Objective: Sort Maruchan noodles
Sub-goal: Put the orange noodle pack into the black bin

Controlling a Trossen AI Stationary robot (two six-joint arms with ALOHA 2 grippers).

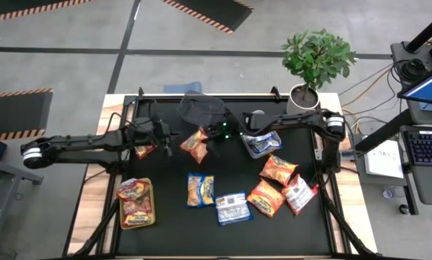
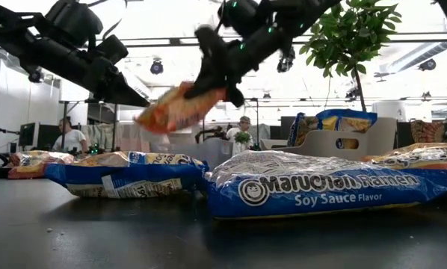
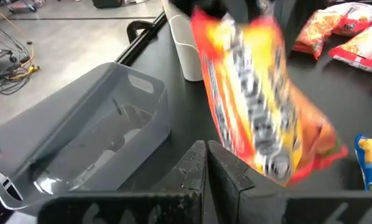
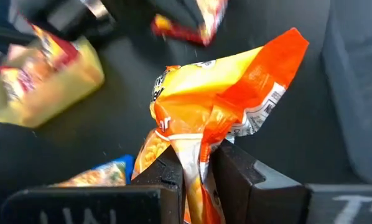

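My right gripper is shut on an orange noodle packet, held above the middle of the black mat; it also shows in the low view. My left gripper is shut and empty, just left of that packet, which fills the left wrist view. A red packet lies on the mat under the left arm. Other packets lie flat on the mat: blue-and-yellow, blue-and-white, two orange ones and one red-and-white. My right gripper pinches one crumpled end of the orange packet between its two fingers, the plastic bunched there. The fingers come slanting down from the table's right. The packet sticks out beyond the fingertips toward the left gripper, tilted and lifted clear of the mat.
An empty grey bin stands at the mat's far edge. A pale bin right of centre holds blue packets. A yellow-green bin at the near left holds red packets. A potted plant stands at the far right corner.
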